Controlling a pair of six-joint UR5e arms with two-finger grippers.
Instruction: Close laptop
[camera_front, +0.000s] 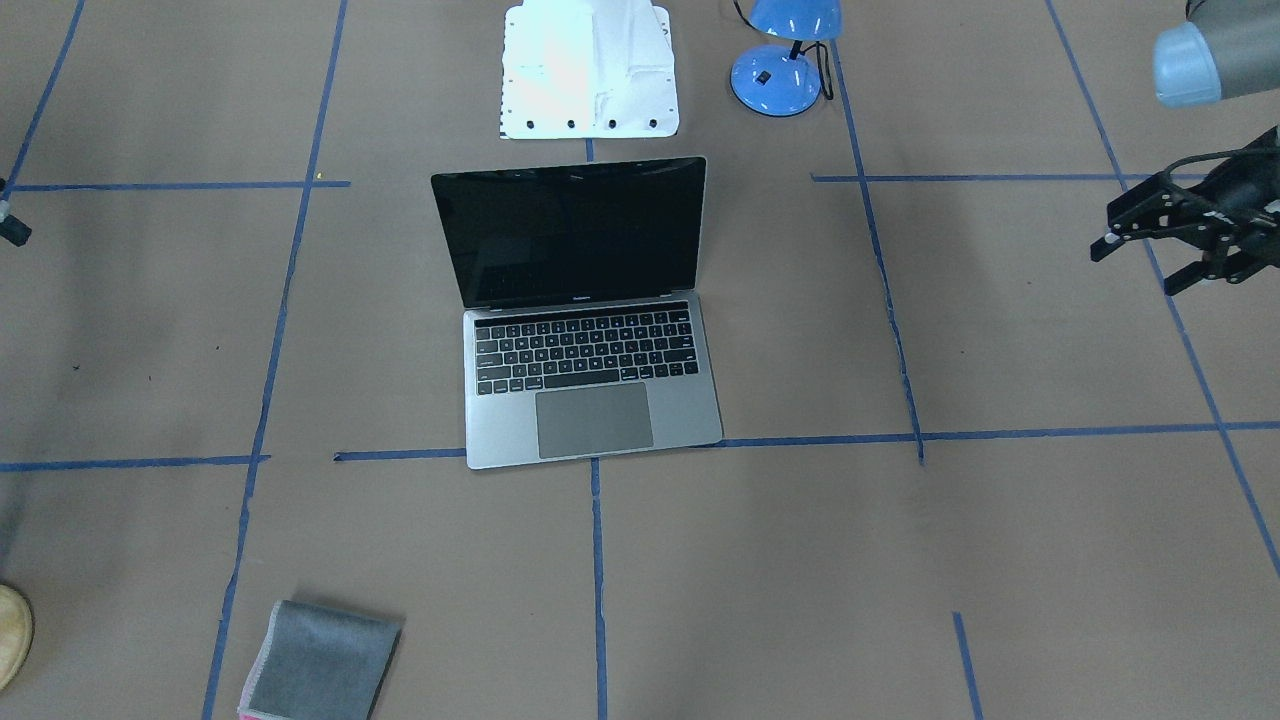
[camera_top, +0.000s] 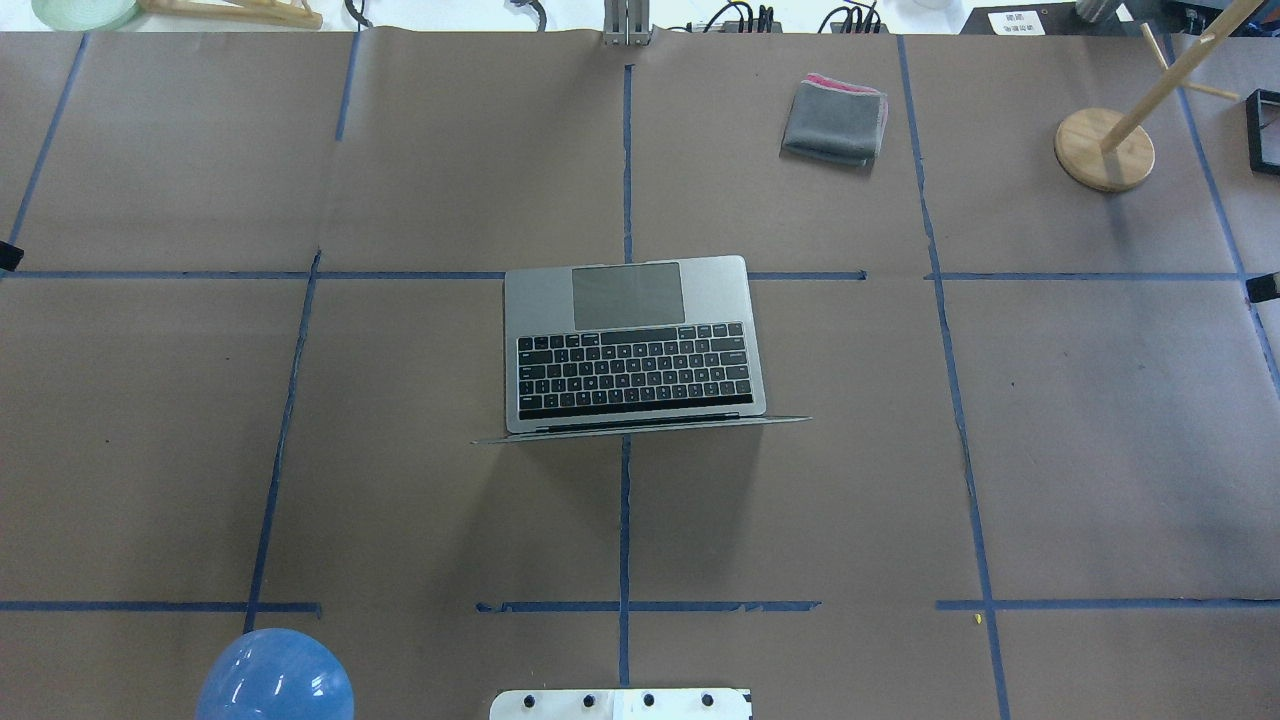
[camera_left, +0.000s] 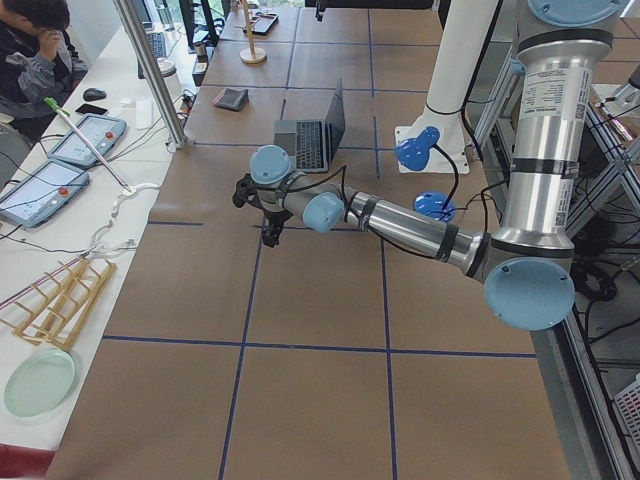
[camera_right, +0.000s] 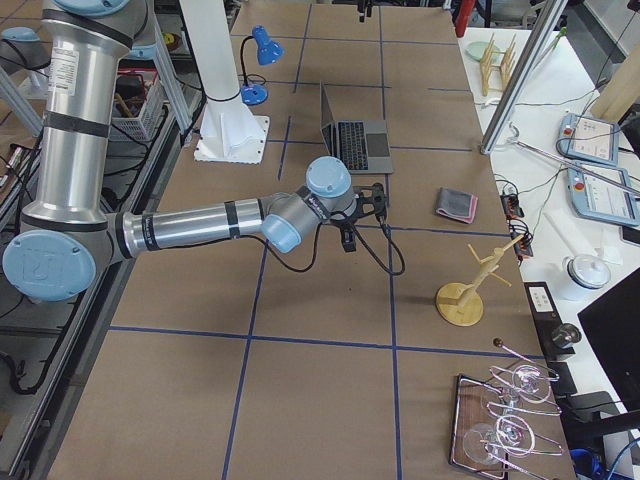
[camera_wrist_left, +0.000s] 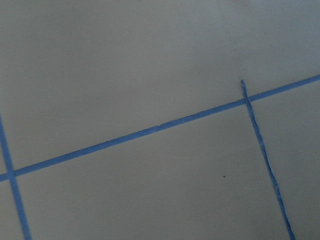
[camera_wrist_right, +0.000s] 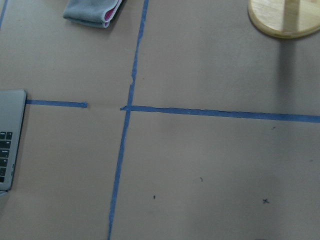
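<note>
The laptop (camera_front: 590, 340) stands open in the middle of the table, its black screen upright and its keyboard and trackpad facing away from the robot; it also shows in the overhead view (camera_top: 635, 340). My left gripper (camera_front: 1138, 265) hovers above the table far off the laptop's side, with its fingers spread and nothing between them. My right gripper (camera_front: 10, 225) hovers off the laptop's opposite side, and it is open. The right wrist view catches one corner of the laptop (camera_wrist_right: 7, 145).
A folded grey cloth (camera_top: 833, 120) lies beyond the laptop, on the robot's right. A blue desk lamp (camera_front: 775, 60) and the white robot base plate (camera_front: 590, 70) sit behind the screen. A wooden stand (camera_top: 1105, 150) is at the far right.
</note>
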